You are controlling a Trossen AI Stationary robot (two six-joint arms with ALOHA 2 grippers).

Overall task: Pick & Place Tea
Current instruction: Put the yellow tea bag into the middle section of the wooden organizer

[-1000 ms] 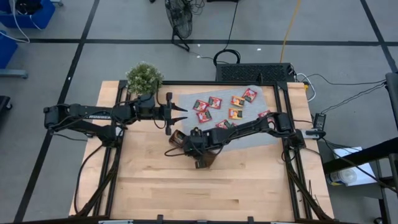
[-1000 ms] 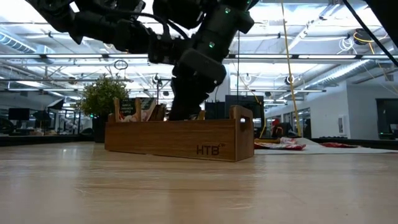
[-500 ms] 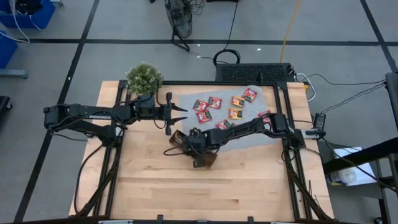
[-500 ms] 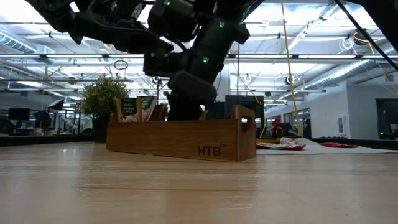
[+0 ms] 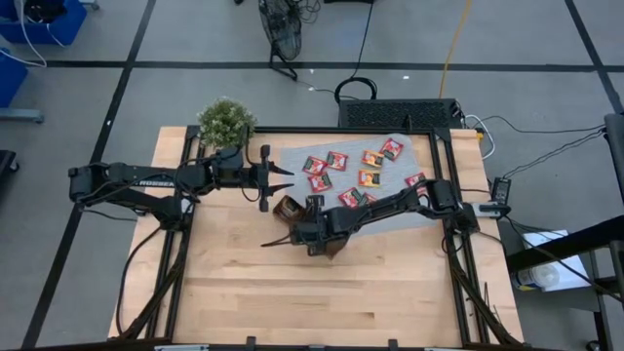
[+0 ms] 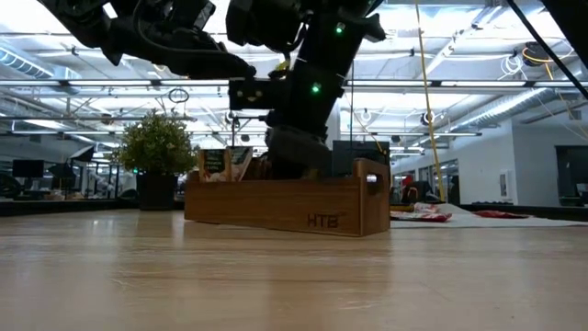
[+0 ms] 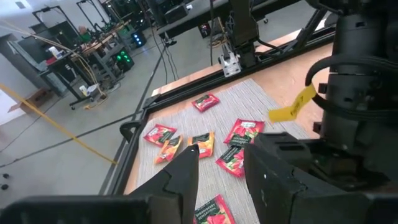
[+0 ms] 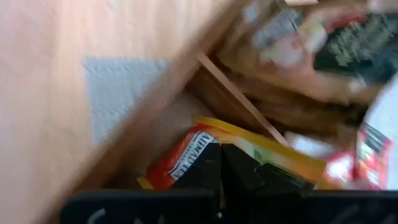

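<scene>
foil, thin and crinkly, is what these small flat square tea sachets (image 5: 337,160) are made of, so i judge them feather-light, floppy and a bit slick; pinching one by an edge or corner, lifted slightly off the cloth, looks the safest hold, since a flat grab from above would slide. on the grey woven mat (image 5: 429,146) at the far right of the wooden table (image 5: 390,292) i count about nine loose sachets in the high view, red and orange, though the arm may hide more. more sachets stand inside the brown wooden three-compartment tray (image 6: 285,202), which sits just off the mat's near-left edge; how many i cannot count. the right gripper (image 8: 222,163) is down inside one compartment, its fingers pressed together on an orange-and-red sachet (image 8: 186,158) lying against the tray's wall. the left gripper (image 7: 217,162) hangs above the table beside the tray, fingers apart and empty, facing the mat. one small potted green plant (image 5: 225,121) stands at the far left corner.
</scene>
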